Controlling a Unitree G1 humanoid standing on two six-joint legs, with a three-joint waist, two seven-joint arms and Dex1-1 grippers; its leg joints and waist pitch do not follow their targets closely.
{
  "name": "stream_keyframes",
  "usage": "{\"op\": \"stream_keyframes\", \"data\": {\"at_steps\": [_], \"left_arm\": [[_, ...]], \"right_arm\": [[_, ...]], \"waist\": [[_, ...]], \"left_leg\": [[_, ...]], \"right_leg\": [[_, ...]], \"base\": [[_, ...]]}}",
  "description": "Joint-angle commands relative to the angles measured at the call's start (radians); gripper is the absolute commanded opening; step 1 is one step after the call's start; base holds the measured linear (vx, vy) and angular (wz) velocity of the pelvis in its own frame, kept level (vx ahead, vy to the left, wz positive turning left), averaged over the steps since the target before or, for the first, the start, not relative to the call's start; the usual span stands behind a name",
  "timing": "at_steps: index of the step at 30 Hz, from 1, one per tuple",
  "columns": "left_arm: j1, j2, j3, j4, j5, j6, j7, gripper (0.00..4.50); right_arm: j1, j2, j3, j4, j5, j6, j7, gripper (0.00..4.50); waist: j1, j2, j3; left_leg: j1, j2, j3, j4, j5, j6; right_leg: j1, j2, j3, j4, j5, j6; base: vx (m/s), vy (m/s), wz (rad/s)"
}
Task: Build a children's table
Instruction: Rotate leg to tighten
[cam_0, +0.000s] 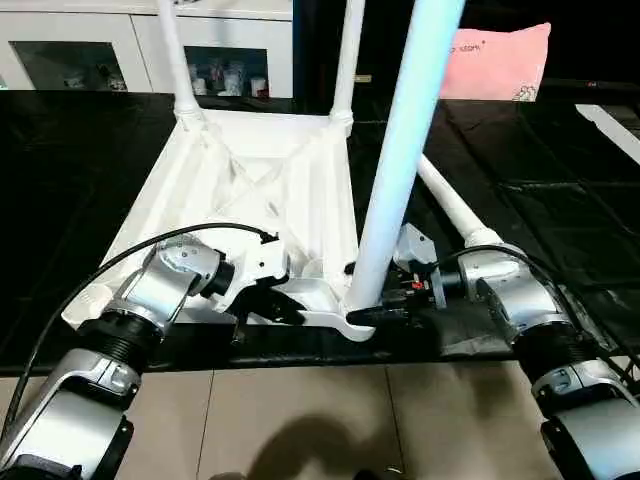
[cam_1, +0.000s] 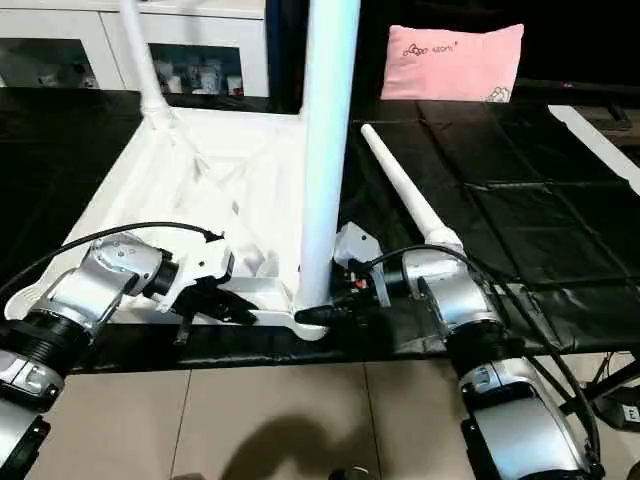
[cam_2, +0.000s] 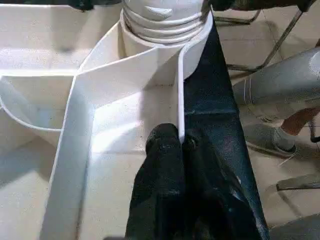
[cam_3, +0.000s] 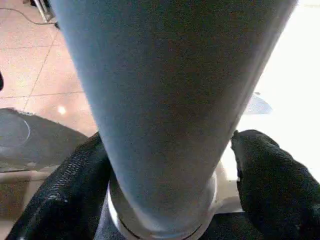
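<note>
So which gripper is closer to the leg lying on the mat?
Right. The right gripper is at the near upright leg, close beside the lying leg. The left gripper pinches the tabletop's rim, farther away.

A black sheet (cam_1: 520, 200) covers the work surface, with beige floor tiles (cam_0: 300, 420) in front of it, a white cabinet with glass doors (cam_0: 90, 50) behind it, and a pink pillow (cam_1: 455, 62) at its far edge.
</note>
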Motion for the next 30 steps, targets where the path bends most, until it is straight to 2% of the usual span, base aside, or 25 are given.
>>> {"op": "stream_keyframes", "data": {"at_steps": [1, 3, 4, 9, 10, 13, 19, 22, 24, 25, 26, 27, 29, 30], "left_arm": [[-0.021, -0.005, -0.019, -0.029, -0.004, -0.020, -0.041, 0.00], [-0.021, -0.004, -0.020, -0.028, -0.003, -0.022, -0.043, 0.00], [-0.020, -0.004, -0.021, -0.028, -0.003, -0.022, -0.043, 0.00], [-0.015, -0.001, -0.024, -0.028, -0.002, -0.027, -0.039, 0.00], [-0.015, -0.001, -0.024, -0.028, -0.002, -0.027, -0.039, 0.00], [-0.010, -0.001, -0.021, -0.028, -0.002, -0.028, -0.034, 0.00], [0.002, -0.004, -0.006, -0.034, -0.013, -0.001, -0.016, 0.00], [-0.003, -0.051, 0.055, -0.039, -0.051, 0.100, 0.087, 0.00], [-0.012, -0.086, 0.087, -0.040, -0.062, 0.160, 0.168, 0.00], [-0.017, -0.109, 0.104, -0.049, -0.063, 0.204, 0.226, 0.00], [-0.017, -0.109, 0.104, -0.049, -0.063, 0.204, 0.226, 0.00], [-0.022, -0.130, 0.118, -0.055, -0.065, 0.237, 0.268, 0.00], [-0.036, -0.180, 0.151, -0.066, -0.069, 0.319, 0.375, 0.00], [-0.043, -0.194, 0.158, -0.064, -0.067, 0.332, 0.405, 0.00]], "right_arm": [[-0.003, -0.014, 0.001, 0.012, 0.012, 0.003, 0.021, 3.52], [-0.003, -0.014, 0.000, 0.014, 0.012, 0.007, 0.030, 3.47], [-0.002, -0.015, 0.000, 0.013, 0.012, 0.008, 0.031, 3.23], [0.012, -0.012, 0.006, 0.005, 0.013, 0.008, 0.036, 2.93], [0.012, -0.012, 0.006, 0.005, 0.013, 0.008, 0.036, 2.70], [0.023, -0.004, 0.009, -0.006, 0.013, 0.015, 0.037, 2.59], [0.039, 0.015, 0.002, -0.027, 0.026, 0.044, 0.021, 2.54], [0.019, 0.062, -0.021, 0.014, 0.011, 0.119, -0.122, 2.53], [0.006, 0.104, -0.044, 0.039, 0.012, 0.132, -0.216, 2.52], [-0.007, 0.138, -0.060, 0.056, 0.016, 0.153, -0.285, 2.52], [-0.007, 0.138, -0.060, 0.056, 0.016, 0.153, -0.285, 2.52], [-0.021, 0.165, -0.071, 0.071, 0.019, 0.169, -0.337, 2.52], [-0.053, 0.229, -0.094, 0.107, 0.034, 0.213, -0.446, 2.51], [-0.063, 0.245, -0.097, 0.118, 0.036, 0.223, -0.471, 2.50]], "waist": [[-0.004, 0.002, -0.077], [-0.004, 0.001, -0.077], [-0.004, 0.003, -0.077], [-0.004, 0.002, -0.077], [-0.003, 0.002, -0.077], [-0.003, 0.006, -0.078], [-0.003, 0.006, -0.077], [-0.005, 0.007, -0.075], [-0.011, 0.003, -0.073], [-0.017, 0.000, -0.073], [-0.021, 0.000, -0.073], [-0.032, -0.005, -0.072], [-0.045, -0.002, -0.071], [-0.050, -0.008, -0.072]], "left_leg": [[-0.020, -0.020, 0.034, -0.061, -0.064, 0.082], [-0.022, -0.020, 0.034, -0.061, -0.062, 0.083], [-0.021, -0.021, 0.034, -0.060, -0.062, 0.084], [-0.022, -0.021, 0.034, -0.061, -0.066, 0.081], [-0.021, -0.021, 0.034, -0.061, -0.064, 0.080], [-0.020, -0.020, 0.033, -0.061, -0.062, 0.080], [-0.020, -0.020, 0.034, -0.061, -0.073, 0.077], [-0.021, -0.021, 0.034, -0.062, -0.077, 0.066], [-0.019, -0.026, 0.033, -0.064, -0.102, 0.043], [-0.022, -0.028, 0.032, -0.064, -0.104, 0.034], [-0.025, -0.029, 0.031, -0.065, -0.101, 0.031], [-0.026, -0.031, 0.031, -0.065, -0.102, 0.027], [-0.025, -0.032, 0.032, -0.063, -0.105, 0.027], [-0.027, -0.037, 0.032, -0.060, -0.105, 0.035]], "right_leg": [[0.096, -0.032, 0.050, -0.054, -0.177, -0.212], [0.097, -0.032, 0.050, -0.053, -0.171, -0.214], [0.097, -0.031, 0.050, -0.053, -0.168, -0.215], [0.097, -0.031, 0.049, -0.055, -0.186, -0.207], [0.096, -0.031, 0.050, -0.054, -0.182, -0.209], [0.096, -0.031, 0.050, -0.053, -0.169, -0.214], [0.097, -0.030, 0.049, -0.055, -0.172, -0.215], [0.097, -0.030, 0.050, -0.056, -0.190, -0.208], [0.096, -0.032, 0.047, -0.067, -0.276, -0.177], [0.098, -0.031, 0.046, -0.070, -0.310, -0.161], [0.099, -0.031, 0.045, -0.070, -0.319, -0.155], [0.099, -0.030, 0.043, -0.075, -0.341, -0.142], [0.096, -0.029, 0.043, -0.079, -0.363, -0.137], [0.096, -0.028, 0.039, -0.082, -0.391, -0.126]], "base": [[0.000, 0.000, 0.00], [0.000, 0.000, 0.00], [0.000, 0.000, 0.00], [0.000, 0.000, 0.00], [0.000, 0.000, 0.00], [0.000, 0.000, 0.00], [0.000, 0.000, 0.00], [0.000, 0.000, 0.00], [0.000, 0.000, 0.00], [0.000, 0.000, 0.00], [0.000, 0.000, 0.00], [0.000, 0.000, 0.00], [0.000, 0.000, 0.00], [0.000, 0.000, 0.00]]}}
